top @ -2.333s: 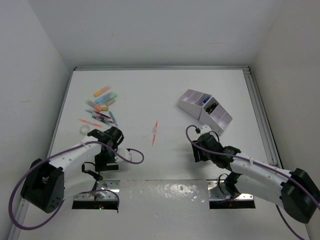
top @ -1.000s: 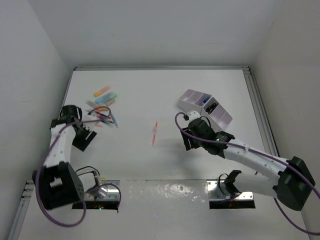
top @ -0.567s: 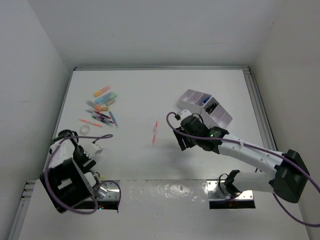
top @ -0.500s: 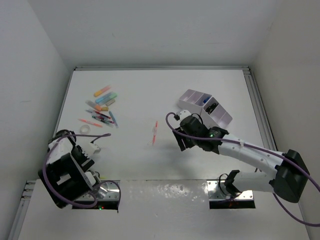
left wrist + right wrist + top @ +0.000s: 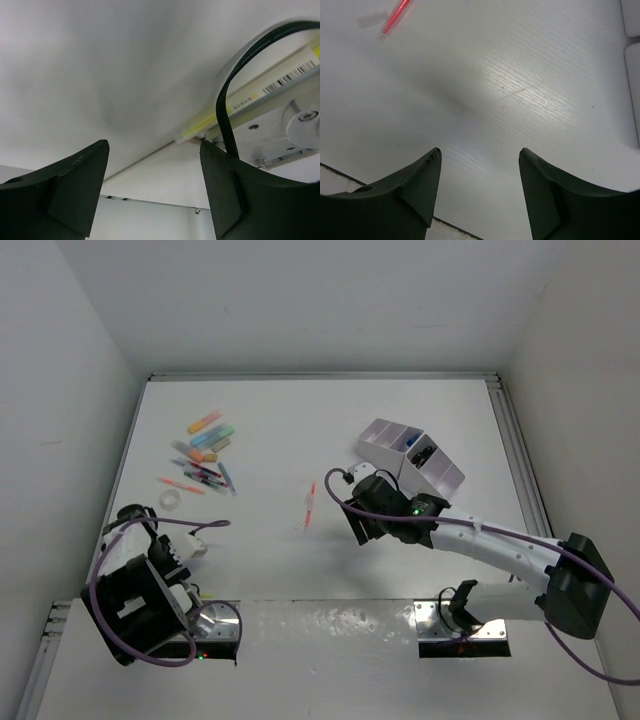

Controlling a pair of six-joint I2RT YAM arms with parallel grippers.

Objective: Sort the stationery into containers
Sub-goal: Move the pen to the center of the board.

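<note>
Most of the stationery lies at the far left of the table: an orange highlighter (image 5: pixel 205 421), a green one (image 5: pixel 223 429) and thin pens (image 5: pixel 207 476). A thin red pen (image 5: pixel 310 504) (image 5: pixel 396 15) lies alone mid-table. The white and lilac organiser (image 5: pixel 384 438) stands at the right, with dark items in its middle compartments. My right gripper (image 5: pixel 353 524) (image 5: pixel 480 150) hovers open over bare table, just right of the red pen. The left arm is folded back at the near left edge. Its gripper (image 5: pixel 188 543) (image 5: pixel 153 145) is open, holds nothing and points down at the table.
A small roll of tape (image 5: pixel 172 498) lies just in front of the pens. A metal rail (image 5: pixel 520 450) runs along the table's right side. White walls close in the left, back and right. A black cable (image 5: pixel 225 100) crosses the left wrist view.
The left arm swung back from the stationery pile to the near left edge. The right gripper moved left, closer to the red pen.
</note>
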